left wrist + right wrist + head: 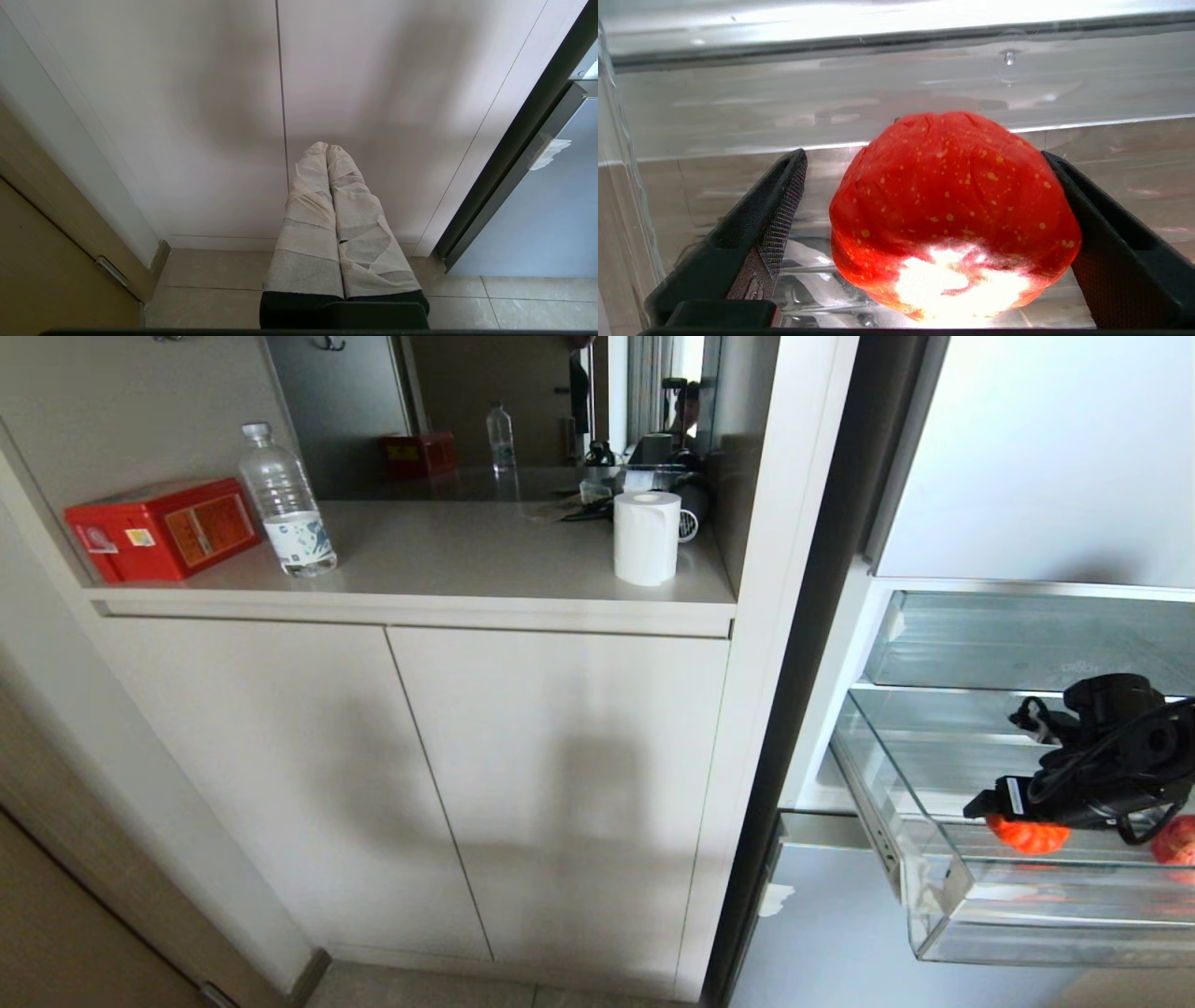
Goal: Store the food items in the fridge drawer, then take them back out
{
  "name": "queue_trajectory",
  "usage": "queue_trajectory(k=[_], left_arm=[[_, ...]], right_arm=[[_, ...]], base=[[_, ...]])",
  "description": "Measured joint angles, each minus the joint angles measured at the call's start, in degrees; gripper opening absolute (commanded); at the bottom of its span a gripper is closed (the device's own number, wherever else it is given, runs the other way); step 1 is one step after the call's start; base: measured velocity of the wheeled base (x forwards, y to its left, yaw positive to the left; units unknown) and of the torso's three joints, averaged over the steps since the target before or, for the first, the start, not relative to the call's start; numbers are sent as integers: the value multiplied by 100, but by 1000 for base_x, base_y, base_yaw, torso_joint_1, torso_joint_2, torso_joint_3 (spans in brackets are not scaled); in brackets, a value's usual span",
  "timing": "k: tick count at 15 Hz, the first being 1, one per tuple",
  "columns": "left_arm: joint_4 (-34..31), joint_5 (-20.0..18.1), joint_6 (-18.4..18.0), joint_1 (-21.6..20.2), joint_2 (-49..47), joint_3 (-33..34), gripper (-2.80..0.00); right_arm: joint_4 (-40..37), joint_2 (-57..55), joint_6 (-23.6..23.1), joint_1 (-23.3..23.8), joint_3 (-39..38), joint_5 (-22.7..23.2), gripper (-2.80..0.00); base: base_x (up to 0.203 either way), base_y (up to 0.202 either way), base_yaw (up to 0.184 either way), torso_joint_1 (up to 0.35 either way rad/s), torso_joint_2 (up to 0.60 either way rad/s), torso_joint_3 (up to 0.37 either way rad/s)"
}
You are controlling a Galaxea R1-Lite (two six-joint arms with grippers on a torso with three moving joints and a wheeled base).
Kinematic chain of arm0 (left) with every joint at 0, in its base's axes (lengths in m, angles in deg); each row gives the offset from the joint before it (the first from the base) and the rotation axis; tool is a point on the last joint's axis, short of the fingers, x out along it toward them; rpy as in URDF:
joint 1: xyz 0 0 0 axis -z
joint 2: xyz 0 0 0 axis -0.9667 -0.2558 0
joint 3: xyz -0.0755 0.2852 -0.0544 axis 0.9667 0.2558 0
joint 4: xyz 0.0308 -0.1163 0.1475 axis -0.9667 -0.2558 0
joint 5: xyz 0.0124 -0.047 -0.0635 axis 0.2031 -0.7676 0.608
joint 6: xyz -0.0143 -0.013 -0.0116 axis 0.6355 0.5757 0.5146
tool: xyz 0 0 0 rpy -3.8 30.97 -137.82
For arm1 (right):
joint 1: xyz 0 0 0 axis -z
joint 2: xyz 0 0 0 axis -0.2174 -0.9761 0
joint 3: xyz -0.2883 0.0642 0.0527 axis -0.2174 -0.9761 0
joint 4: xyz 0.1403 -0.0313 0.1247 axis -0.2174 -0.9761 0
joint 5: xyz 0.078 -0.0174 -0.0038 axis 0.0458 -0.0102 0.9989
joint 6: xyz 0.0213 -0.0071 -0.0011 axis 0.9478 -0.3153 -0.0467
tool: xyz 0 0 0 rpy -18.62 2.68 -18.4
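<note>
1. Head view: right claw (1013,817) reaches into the pulled-out fridge drawer (943,905), over a red fruit (1030,834).
2. Left wrist view: left claw (327,148) clenched, empty, parked facing the cupboard doors.
3. Right wrist view: fruit (955,210) lies between spread fingers (782,205), one touching, one apart; not gripped.

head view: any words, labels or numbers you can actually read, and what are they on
None can be read.
Red tin: yellow-orange label panel and small sticker, print too small.
Water bottle: blue-patterned label, text blurred.
Mug behind the paper roll: dark round mark, illegible.
Upper fridge bin: faint embossed mark, unreadable.
Apple and fridge drawer: no text.
</note>
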Motion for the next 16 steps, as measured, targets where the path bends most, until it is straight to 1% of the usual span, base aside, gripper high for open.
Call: queue_trajectory(k=[9,13,16], left_arm=[[0,0,-2,0,0,1,-280],[0,0,0,0,0,1,-280],[0,0,0,0,0,1,-280]], right_arm=[[13,156,26,-1,41,30,-280],[26,657,111,-9,8,50,-280],[24,1331,223,-9,-167,47,-280]], base=[[0,0,0,0,0,0],[0,0,0,0,0,0],[0,0,0,0,0,0]])
